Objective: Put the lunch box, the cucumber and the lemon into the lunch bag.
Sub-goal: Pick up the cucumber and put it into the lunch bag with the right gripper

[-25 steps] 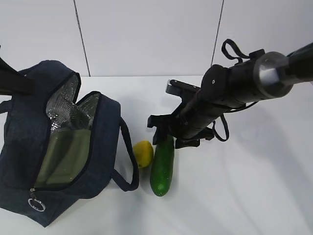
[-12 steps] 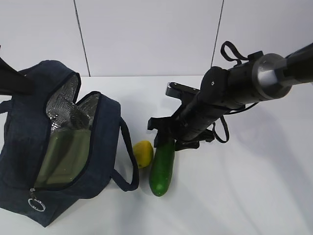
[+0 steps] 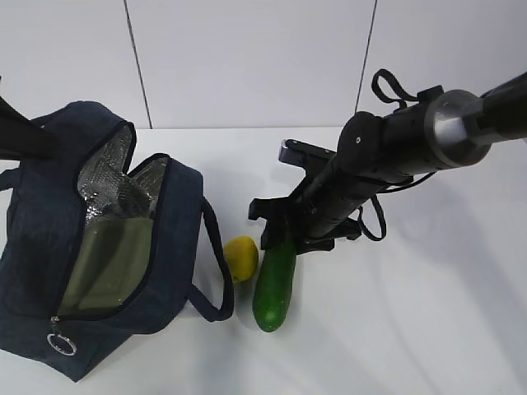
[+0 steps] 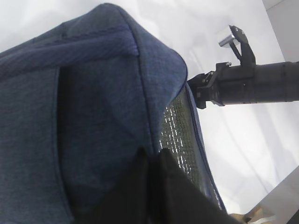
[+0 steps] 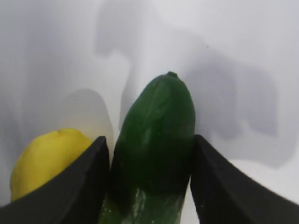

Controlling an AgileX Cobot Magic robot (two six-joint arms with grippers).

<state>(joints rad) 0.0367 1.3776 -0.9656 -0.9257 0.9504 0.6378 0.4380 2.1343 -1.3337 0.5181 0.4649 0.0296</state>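
Starting at my left, the lunch bag (image 3: 99, 247) sits on the white worktop (image 3: 412, 329) with its top unzipped and the foil lining showing. The pale green lid of the lunch box (image 3: 107, 263) is visible inside it, so I judge that item done. My left pincer (image 4: 149, 186) is clamped shut on the bag's rim fabric at its far edge, which I read as holding the mouth open.

Just right of the bag, near its front handle strap, lies the lemon (image 3: 241, 257), and touching or all but touching it on the right is the cucumber (image 3: 274, 284). The cucumber's long axis runs roughly from the front edge of the worktop away toward the wall, tilted a little to the right.

My right pincer (image 3: 290, 239) is down over the far end of the cucumber. In the right wrist view the two dark fingers (image 5: 84, 182) straddle the cucumber across its width, one on each flank, the left one wedged between it and the lemon. They look right against the skin, but I cannot tell whether the grip is firm. The right arm is plainly the nearer one; the bag's opening lies to its left, so the carry has to go leftward over the lemon.

The worktop is plain white and smooth, backed by a pale panelled wall (image 3: 247, 58).
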